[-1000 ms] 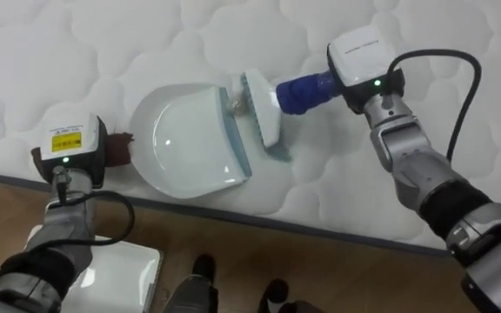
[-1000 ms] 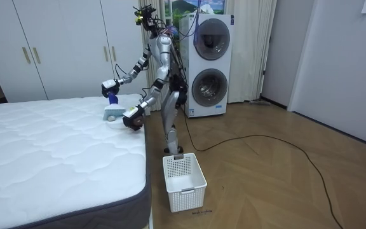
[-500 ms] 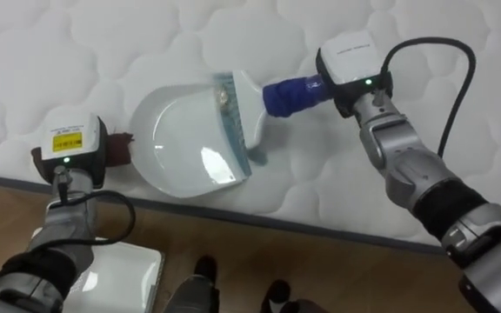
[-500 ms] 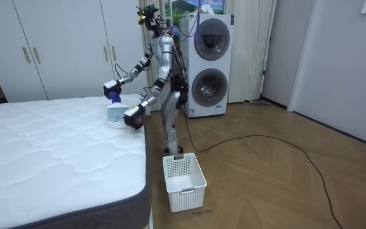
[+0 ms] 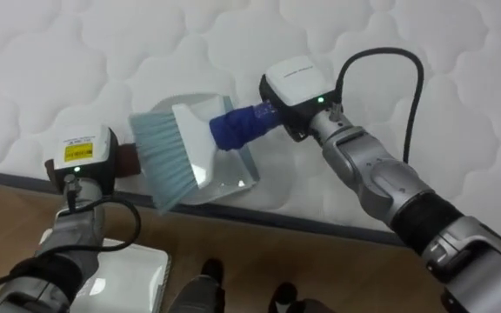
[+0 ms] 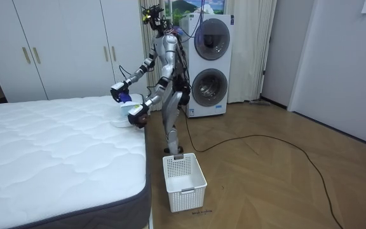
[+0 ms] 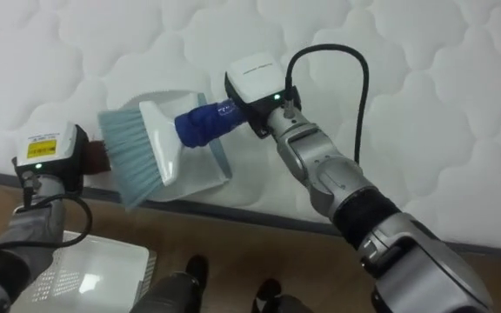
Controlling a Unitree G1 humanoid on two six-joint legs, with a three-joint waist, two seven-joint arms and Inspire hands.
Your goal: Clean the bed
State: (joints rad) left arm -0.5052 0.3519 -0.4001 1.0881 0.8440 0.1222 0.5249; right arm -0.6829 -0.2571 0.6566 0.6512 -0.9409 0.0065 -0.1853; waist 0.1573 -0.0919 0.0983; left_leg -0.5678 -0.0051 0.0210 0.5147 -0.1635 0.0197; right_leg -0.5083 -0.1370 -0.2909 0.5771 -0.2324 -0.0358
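White dustpan (image 5: 230, 174) at bed's (image 5: 407, 52) near edge; my right hand (image 5: 296, 83) closed round blue-handled brush (image 5: 233, 129), bristles over dustpan; left hand (image 5: 81, 152) at its handle, grip unseen.

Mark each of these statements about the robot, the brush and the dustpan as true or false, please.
1. The right hand holds the brush by its blue handle. True.
2. The bristles are over the dustpan. True.
3. The dustpan lies on the floor. False: it rests on the mattress, near its edge.
4. The white basket stands on the mattress. False: the basket stands on the wooden floor beside it.
5. The left hand is at the dustpan's dark handle. True.
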